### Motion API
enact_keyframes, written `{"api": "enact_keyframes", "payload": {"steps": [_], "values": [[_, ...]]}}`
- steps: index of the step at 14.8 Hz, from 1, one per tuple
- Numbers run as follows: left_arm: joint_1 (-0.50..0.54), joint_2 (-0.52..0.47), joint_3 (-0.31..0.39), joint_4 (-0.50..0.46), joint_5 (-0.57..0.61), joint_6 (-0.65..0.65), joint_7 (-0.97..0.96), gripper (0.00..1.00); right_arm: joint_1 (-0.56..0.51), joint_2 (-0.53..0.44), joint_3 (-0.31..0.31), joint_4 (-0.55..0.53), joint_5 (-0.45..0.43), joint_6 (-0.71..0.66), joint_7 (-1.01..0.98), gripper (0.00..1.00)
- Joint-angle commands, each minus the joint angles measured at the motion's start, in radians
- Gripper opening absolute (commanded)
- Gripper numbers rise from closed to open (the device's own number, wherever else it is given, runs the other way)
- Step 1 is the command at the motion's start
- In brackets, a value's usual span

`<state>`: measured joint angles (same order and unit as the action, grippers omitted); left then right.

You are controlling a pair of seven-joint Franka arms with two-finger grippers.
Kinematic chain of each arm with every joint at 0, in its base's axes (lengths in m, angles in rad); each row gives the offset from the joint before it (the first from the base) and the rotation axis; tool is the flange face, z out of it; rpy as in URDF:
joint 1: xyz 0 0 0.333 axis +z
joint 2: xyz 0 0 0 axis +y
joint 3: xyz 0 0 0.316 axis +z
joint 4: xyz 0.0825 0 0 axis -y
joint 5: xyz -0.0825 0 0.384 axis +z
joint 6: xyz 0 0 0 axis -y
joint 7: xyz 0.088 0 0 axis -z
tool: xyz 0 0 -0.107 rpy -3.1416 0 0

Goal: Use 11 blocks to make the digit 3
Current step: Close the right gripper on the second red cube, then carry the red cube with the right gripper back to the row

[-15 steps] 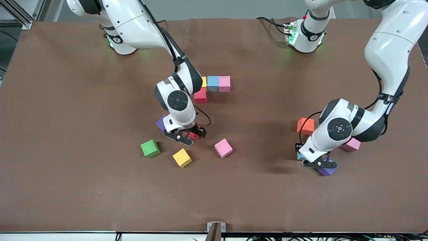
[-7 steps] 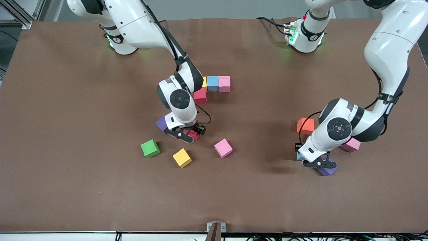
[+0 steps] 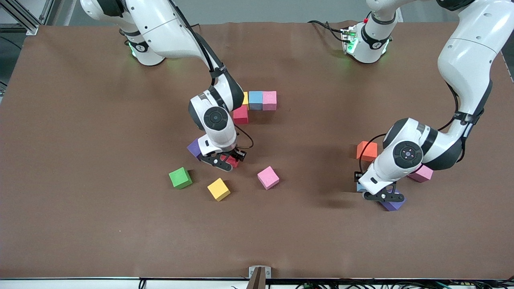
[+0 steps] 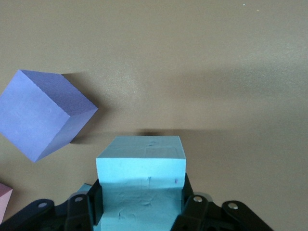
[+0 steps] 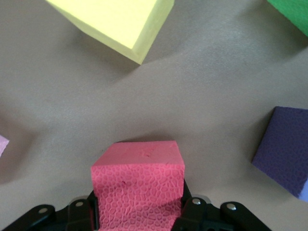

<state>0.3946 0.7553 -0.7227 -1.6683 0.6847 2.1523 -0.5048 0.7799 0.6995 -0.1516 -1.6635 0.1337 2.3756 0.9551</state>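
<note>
cubes: 3 pink, 2 yellow, 2 red, 2 purple, 2 light blue, 1 green, 1 orange

The right gripper was open around the red block a sec ago. Now its fingers have squeezed in & press both sides of that block, just beside the purple block. The arm's wrist also moved a bit toward the yellow-blue-pink row.

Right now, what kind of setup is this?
Likely a robotics lab bench: two white arms bolted to a brown-covered table, loose foam blocks scattered on it, and aluminium framing at one corner.
</note>
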Motion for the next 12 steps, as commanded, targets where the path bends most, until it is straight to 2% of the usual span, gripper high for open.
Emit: {"api": "enact_keyframes", "payload": {"steps": [1,7,12], "values": [[0.001,-0.013,-0.003,-0.002,0.004,-0.014,-0.003,0.46,0.002,-0.037,0.010,-0.025,0.001,0.001,-0.111,0.05],[0.004,-0.013,-0.003,-0.002,0.004,-0.014,0.000,0.46,0.016,-0.106,0.021,-0.064,0.006,-0.068,-0.329,0.02],[0.004,-0.014,-0.003,-0.002,0.004,-0.015,-0.004,0.46,0.059,-0.170,0.023,-0.165,0.004,-0.029,-0.334,0.01]]}}
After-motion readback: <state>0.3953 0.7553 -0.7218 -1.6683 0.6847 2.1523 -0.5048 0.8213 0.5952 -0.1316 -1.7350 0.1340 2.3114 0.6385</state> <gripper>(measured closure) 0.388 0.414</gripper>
